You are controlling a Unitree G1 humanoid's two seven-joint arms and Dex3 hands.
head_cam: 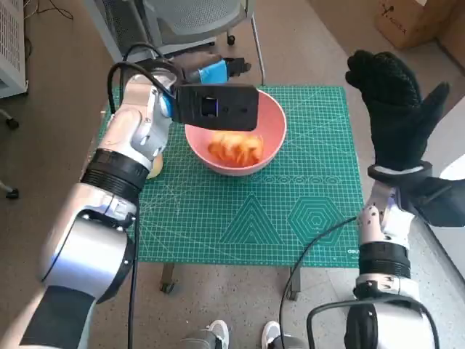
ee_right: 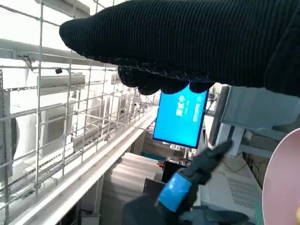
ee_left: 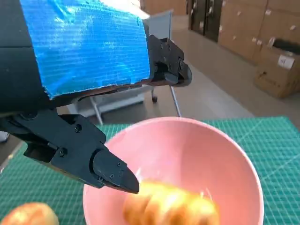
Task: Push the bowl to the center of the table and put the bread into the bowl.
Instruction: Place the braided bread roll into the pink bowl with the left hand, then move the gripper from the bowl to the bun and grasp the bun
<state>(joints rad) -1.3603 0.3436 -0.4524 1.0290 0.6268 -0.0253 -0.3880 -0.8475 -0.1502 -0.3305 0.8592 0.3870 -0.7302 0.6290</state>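
Observation:
The pink bowl (head_cam: 275, 120) stands on the far middle of the green mat, with the orange-brown bread (head_cam: 236, 149) lying inside it. My left hand (head_cam: 214, 71) hovers over the bowl's far left rim, holding nothing. In the left wrist view its black fingers (ee_left: 105, 166) are spread apart above the bowl (ee_left: 201, 154) and the bread (ee_left: 171, 208). My gloved right hand (head_cam: 396, 109) is raised at the right of the table, fingers spread and empty. The right wrist view shows the glove (ee_right: 187, 42), the left hand (ee_right: 180, 190) and a slice of the bowl (ee_right: 283, 183).
A green cutting mat (head_cam: 312, 196) covers the small table. A round yellow-orange thing (head_cam: 155, 166) lies on the mat beside my left forearm, also seen from the left wrist (ee_left: 28, 215). An office chair (head_cam: 196, 18) stands behind the table. A person's shoes (head_cam: 211, 336) show near the front edge.

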